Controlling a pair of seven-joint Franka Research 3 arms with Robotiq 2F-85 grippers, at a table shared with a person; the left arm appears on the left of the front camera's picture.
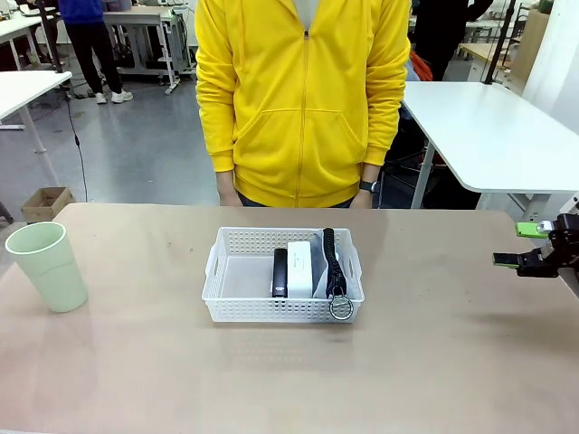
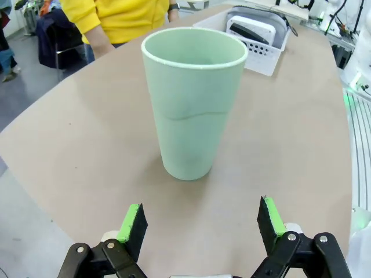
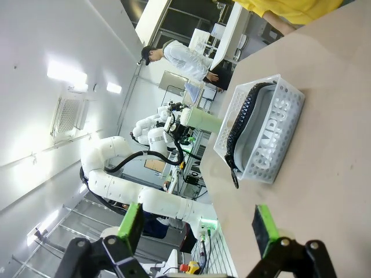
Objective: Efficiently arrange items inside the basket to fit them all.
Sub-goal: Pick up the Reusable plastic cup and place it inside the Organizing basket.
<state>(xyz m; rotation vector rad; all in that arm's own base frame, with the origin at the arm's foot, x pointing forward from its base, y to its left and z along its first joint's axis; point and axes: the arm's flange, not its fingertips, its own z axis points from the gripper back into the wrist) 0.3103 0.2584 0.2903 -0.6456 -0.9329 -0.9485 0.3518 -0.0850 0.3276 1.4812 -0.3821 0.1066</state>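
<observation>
The basket (image 1: pixel 210 271) sits mid-surface (image 1: pixel 434 353), w/ open room on all sides. The person (image 1: pixel 303 99) stands at its 12 o'clock, behind the far edge.

Inside, the 9 o'clock half of the floor is bare. The black stapler (image 1: pixel 280 271) lies lengthwise near the middle, w/ the white box (image 1: pixel 299 264) just beside it at 3 o'clock. The grey pouch (image 3: pixel 269 139) stands on edge against the 3 o'clock wall ("CAMPUS" reads through the lattice in the right wrist view). Its black strap (image 1: pixel 331 258) runs along the top, and the metal ring (image 1: pixel 341 307) hangs over the 6 o'clock rim at the corner.

The pale green cup (image 1: pixel 50 265) stands upright outside the basket, well apart at 9 o'clock, near the surface's left edge.

Left jaws: wide, holding nothing, raised to about the cup's mid-height, the cup (image 2: pixel 194 104) centred ahead of the gap but not touching.

Right jaws: wide and empty, at 3 o'clock by the right edge, above the surface, well apart from the basket.
</observation>
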